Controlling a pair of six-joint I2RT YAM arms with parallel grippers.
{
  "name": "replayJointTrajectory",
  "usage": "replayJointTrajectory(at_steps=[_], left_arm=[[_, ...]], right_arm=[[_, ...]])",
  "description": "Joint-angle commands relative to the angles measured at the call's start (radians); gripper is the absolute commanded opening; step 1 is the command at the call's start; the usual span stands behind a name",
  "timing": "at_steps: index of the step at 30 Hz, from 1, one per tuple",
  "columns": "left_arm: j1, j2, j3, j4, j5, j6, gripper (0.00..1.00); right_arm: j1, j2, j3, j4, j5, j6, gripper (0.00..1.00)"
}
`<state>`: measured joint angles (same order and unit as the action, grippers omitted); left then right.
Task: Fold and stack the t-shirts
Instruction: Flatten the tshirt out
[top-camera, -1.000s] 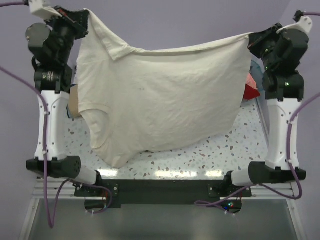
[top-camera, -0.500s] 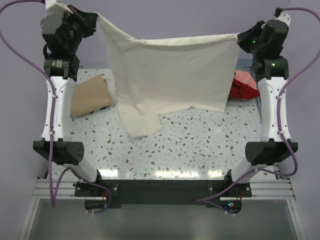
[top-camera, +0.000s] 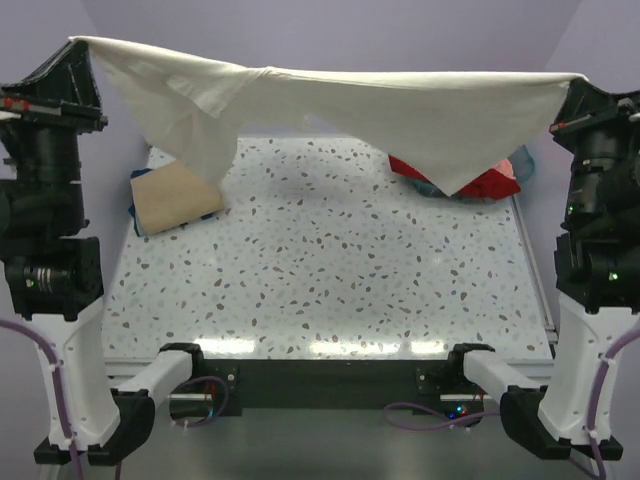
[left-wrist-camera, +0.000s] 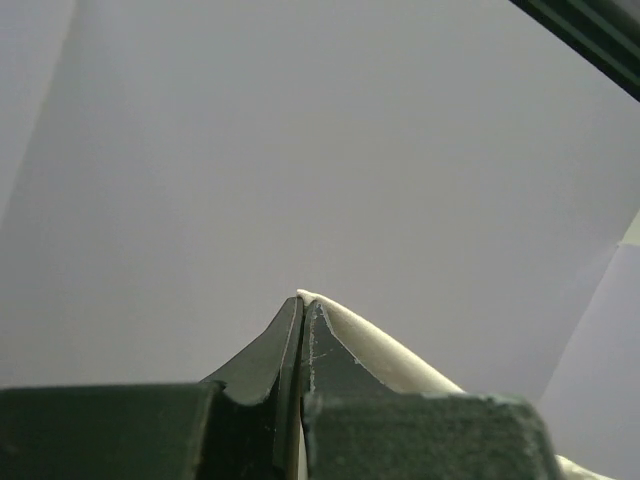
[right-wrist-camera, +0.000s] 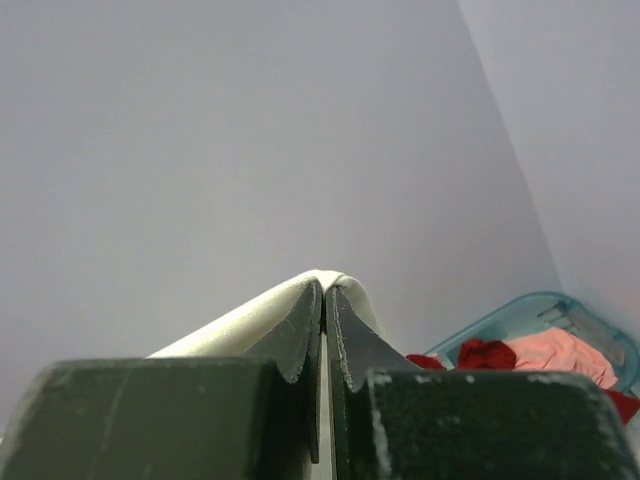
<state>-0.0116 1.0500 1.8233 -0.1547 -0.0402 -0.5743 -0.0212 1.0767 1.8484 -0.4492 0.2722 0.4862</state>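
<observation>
**Cream shirt held taut between both arms, high over the table**

On your left, the left gripper (top-camera: 78, 42) has its jaws pressed together on one corner of the cream t-shirt (top-camera: 400, 100). In the left wrist view only a thin lip of cream cloth shows past the closed tips.

From that corner the shirt runs across the top of the overhead view as a taut, nearly level band, lifted clear of the table (top-camera: 330, 270). Near its left end a loose flap hangs in soft folds. The flap's tip sits over the tan t-shirt (top-camera: 172, 196), which lies folded at the table's far left. You cannot tell whether the two touch.

Further right the cream shirt's lower edge dips to a single point above the red t-shirt (top-camera: 492, 182). That one is bunched at the far right with a salmon-pink t-shirt (right-wrist-camera: 556, 354), by the teal basket (right-wrist-camera: 520, 314).

On your right, the right gripper (top-camera: 574, 82) is likewise clamped tight on the opposite corner. In the right wrist view the cream cloth is draped over its fingertips.
</observation>
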Motion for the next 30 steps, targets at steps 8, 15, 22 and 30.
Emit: replayJointTrajectory(at_steps=[8, 15, 22, 30], left_arm=[[0.012, -0.009, 0.036, -0.052, -0.186, 0.208, 0.0], [0.012, 0.302, -0.018, -0.037, 0.104, 0.091, 0.0], [0.012, 1.009, 0.318, -0.162, 0.414, 0.013, 0.28], [-0.094, 0.949, 0.123, -0.138, 0.379, 0.077, 0.79]], right_arm=[[-0.006, -0.021, -0.011, -0.039, 0.144, -0.041, 0.0], [-0.005, 0.138, -0.137, -0.001, 0.099, -0.023, 0.0], [-0.023, 0.504, -0.239, 0.078, 0.024, -0.005, 0.0], [-0.026, 0.645, -0.168, 0.041, -0.111, -0.04, 0.82]])
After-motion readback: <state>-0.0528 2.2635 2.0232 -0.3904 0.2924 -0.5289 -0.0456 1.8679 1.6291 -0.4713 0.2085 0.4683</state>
